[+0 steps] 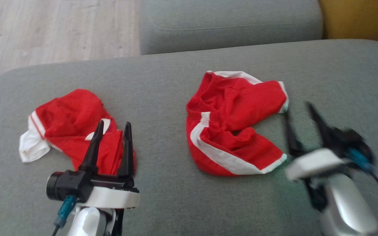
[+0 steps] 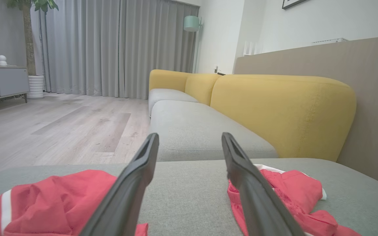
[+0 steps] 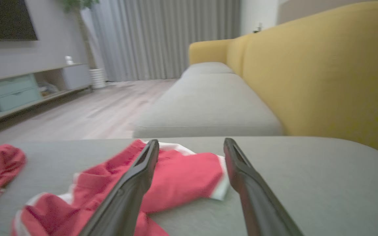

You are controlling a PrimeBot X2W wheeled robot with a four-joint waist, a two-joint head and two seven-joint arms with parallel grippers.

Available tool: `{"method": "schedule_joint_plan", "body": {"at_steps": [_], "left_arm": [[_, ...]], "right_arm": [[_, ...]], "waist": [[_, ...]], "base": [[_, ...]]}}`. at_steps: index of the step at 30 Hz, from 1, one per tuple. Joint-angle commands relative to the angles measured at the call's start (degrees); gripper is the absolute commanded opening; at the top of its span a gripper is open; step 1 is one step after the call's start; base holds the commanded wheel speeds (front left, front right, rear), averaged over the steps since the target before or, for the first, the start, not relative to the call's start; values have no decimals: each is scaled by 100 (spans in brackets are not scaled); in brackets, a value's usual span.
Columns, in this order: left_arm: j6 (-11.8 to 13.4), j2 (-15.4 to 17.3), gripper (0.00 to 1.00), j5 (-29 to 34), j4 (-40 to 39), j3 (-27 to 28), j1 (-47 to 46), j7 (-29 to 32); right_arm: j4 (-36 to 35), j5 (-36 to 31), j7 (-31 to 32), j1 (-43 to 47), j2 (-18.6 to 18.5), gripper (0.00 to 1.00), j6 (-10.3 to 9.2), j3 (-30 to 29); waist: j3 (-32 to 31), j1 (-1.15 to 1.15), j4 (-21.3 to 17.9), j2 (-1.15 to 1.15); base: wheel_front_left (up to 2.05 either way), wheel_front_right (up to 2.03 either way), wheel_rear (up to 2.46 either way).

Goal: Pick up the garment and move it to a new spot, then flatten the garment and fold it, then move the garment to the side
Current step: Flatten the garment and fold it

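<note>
Left hand (image 1: 114,123) hovers wide open and empty over the near right edge of a crumpled red garment (image 1: 67,118) lying at the left of the grey sofa cushion (image 1: 162,98). Right of it, well apart, a second red garment (image 1: 231,105) with white stripes lies rumpled mid-cushion. Just beside that garment's right edge the right hand (image 1: 297,108), blurred, has its fingers spread with nothing between them.

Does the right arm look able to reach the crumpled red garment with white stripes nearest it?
Probably yes: the right gripper stands open right beside the red garment, with only bare grey sofa cushion between them.
</note>
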Motion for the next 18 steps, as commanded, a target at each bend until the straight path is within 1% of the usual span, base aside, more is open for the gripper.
{"method": "schedule_joint_plan", "body": {"at_steps": [1, 3, 6, 10, 18], "left_arm": [[16, 31, 100, -9, -212, 196, -207, -30], [4, 17, 100, -6, -203, 170, -217, -30], [-2, -1, 100, -3, -193, 152, -224, -30], [-26, -14, 100, 21, -160, 141, -233, -30], [-100, -25, 100, 79, -105, 130, -343, -30]], "right_arm": [[-277, -170, -58, 128, 62, 100, -4, -231], [-402, -196, 34, 429, 64, 100, -4, -580], [-528, -164, 156, 804, 66, 100, -4, -756], [-645, -9, 171, 1001, 66, 100, -4, -793], [-609, 113, 181, 945, 67, 100, -4, -772]], "waist": [[-9, 0, -112, 0], [-2, 0, -144, 0], [39, 0, -198, 0], [125, 0, -240, 0], [259, 0, -160, 0]], "base": [[0, 0, 0], [0, 0, 0], [0, 0, 0], [0, 0, 0], [0, 0, 0]]}}
